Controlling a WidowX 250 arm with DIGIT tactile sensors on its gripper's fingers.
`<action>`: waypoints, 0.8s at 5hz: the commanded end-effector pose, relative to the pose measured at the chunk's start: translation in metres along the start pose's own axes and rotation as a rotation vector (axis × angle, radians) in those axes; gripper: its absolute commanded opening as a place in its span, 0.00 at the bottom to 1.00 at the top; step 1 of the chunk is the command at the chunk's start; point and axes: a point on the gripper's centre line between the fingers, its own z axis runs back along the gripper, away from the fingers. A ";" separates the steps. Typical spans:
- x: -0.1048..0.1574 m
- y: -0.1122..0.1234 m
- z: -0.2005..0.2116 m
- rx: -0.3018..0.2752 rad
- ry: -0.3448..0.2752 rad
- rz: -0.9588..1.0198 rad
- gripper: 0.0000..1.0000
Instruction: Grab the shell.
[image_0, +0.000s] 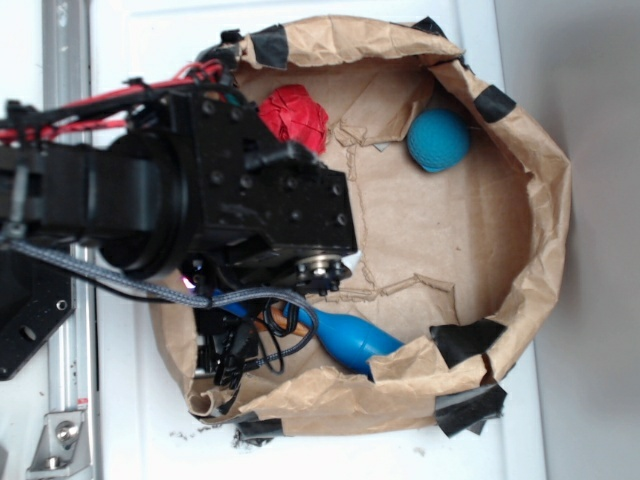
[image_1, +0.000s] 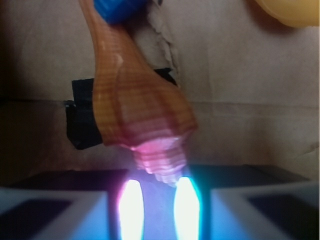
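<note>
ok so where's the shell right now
In the wrist view the shell fills the centre-left, just ahead of the end effector, its narrow tip running up beside the blue bottle. In the exterior view the arm hides most of it.

Place: a robot lab bench — not a home.
Signs: white tabletop (image_0: 300, 455), metal rail (image_0: 68, 60), taped brown-paper pen (image_0: 545, 200) holding toy balls — red ball (image_0: 297, 114), blue ball (image_0: 438, 140).

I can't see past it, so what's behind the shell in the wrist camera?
Behind the shell: black tape on the brown paper wall, a blue object at its narrow end, something yellow upper right. The shell covers whatever lies directly behind it.
</note>
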 end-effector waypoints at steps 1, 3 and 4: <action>0.006 0.004 0.004 0.087 -0.115 -0.062 1.00; 0.018 0.002 0.000 0.073 -0.161 -0.099 1.00; 0.027 -0.001 -0.008 0.076 -0.169 -0.125 1.00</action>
